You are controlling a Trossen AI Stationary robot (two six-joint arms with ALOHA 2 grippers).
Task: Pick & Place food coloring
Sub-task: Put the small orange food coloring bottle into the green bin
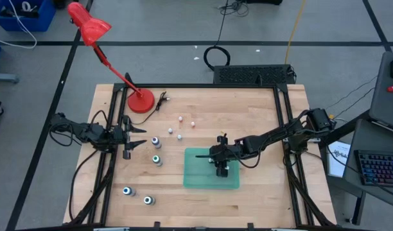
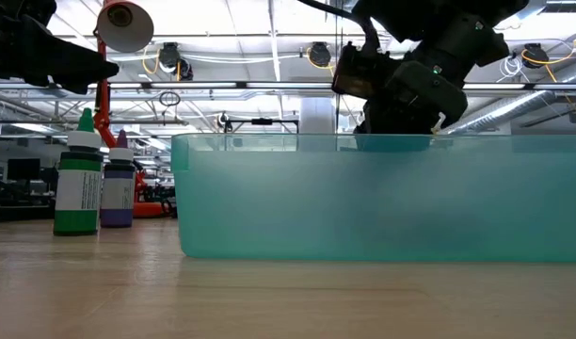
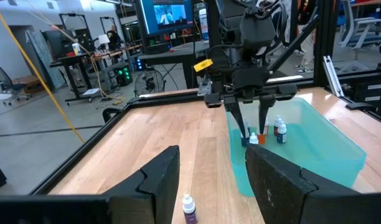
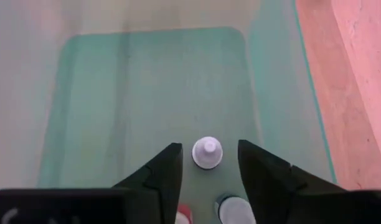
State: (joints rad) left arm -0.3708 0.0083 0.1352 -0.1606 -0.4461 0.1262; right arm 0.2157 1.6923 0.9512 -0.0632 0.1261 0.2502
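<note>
Teal tray [image 1: 198, 181] is sitting directly beneath the right claw [image 1: 221, 169]. Seen from the high view, the red lamp [image 1: 140, 101] is standing well left of that claw. Keyboard [image 1: 378, 169] is lying far right of it, off-table.

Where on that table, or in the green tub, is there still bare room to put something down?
Most of the tub lies bare away from the right pincer. The table right of the tub and its front strip are free. Crowded: bottles between the left pincer and tub, tiny ones near the lamp.
</note>
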